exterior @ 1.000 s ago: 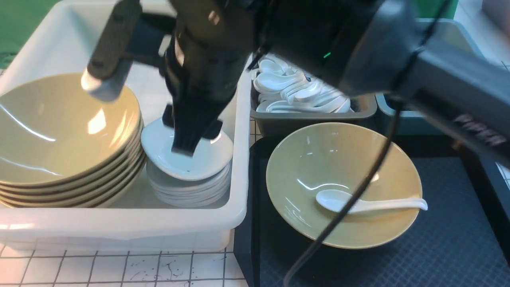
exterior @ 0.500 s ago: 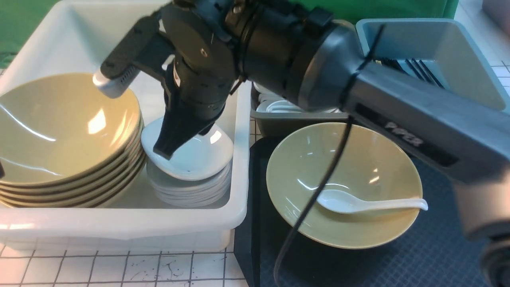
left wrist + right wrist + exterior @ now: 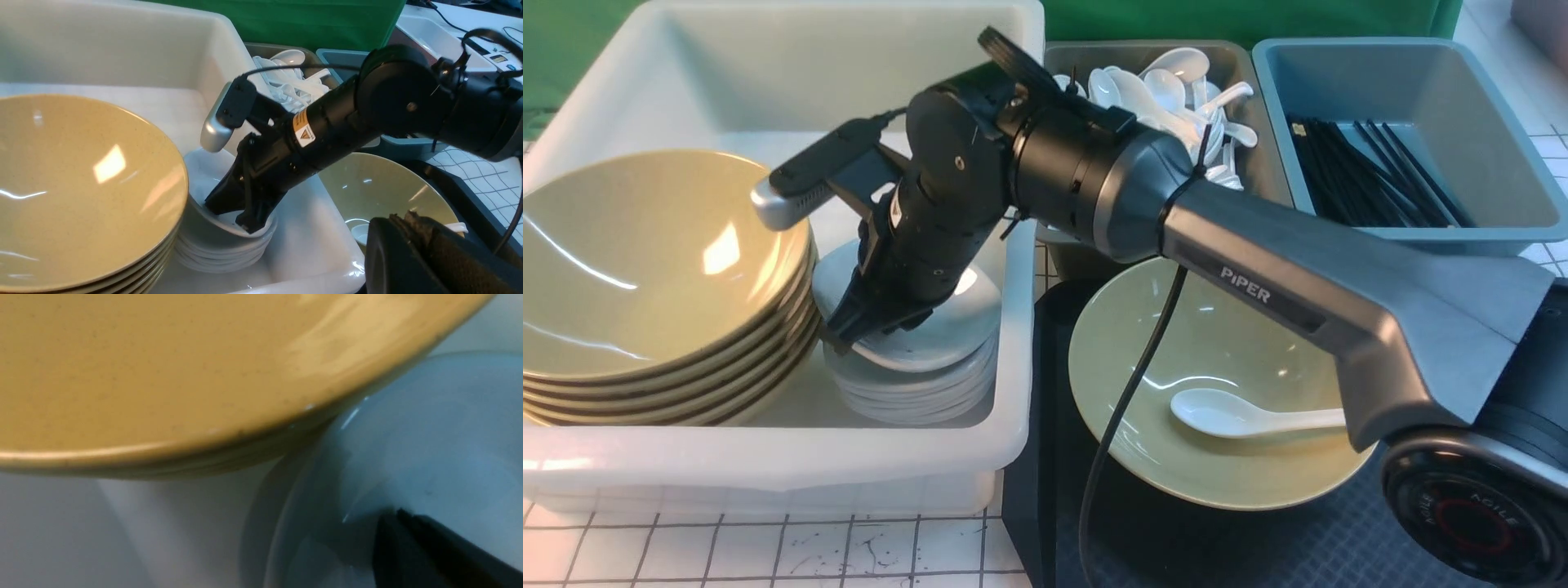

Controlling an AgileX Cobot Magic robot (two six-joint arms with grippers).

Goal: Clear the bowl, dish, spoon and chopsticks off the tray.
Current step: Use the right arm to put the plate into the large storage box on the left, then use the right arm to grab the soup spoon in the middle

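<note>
The yellow bowl (image 3: 1225, 359) sits on the black tray (image 3: 1339, 547) with the white spoon (image 3: 1241, 416) lying inside it. A white dish (image 3: 939, 327) tops a stack of dishes in the white bin. My right gripper (image 3: 837, 336) reaches across into that bin; it is shut and empty, its tips (image 3: 392, 520) just above the dish's (image 3: 429, 437) edge nearest the bowl stack. My left gripper (image 3: 408, 218) is shut and empty, high above the table; the front view does not show it. Black chopsticks (image 3: 1372, 180) lie in the blue-grey bin.
The white bin (image 3: 768, 465) also holds a stack of yellow bowls (image 3: 645, 269). A grey bin (image 3: 1258, 180) of white spoons and the blue-grey bin (image 3: 1405, 90) stand behind the tray. My right arm's cable (image 3: 1127, 408) droops over the bowl.
My right gripper went from open high above the top dish to shut and empty. It then slid toward the bowl stack as the arm swung lower. The dish stays on its stack.
</note>
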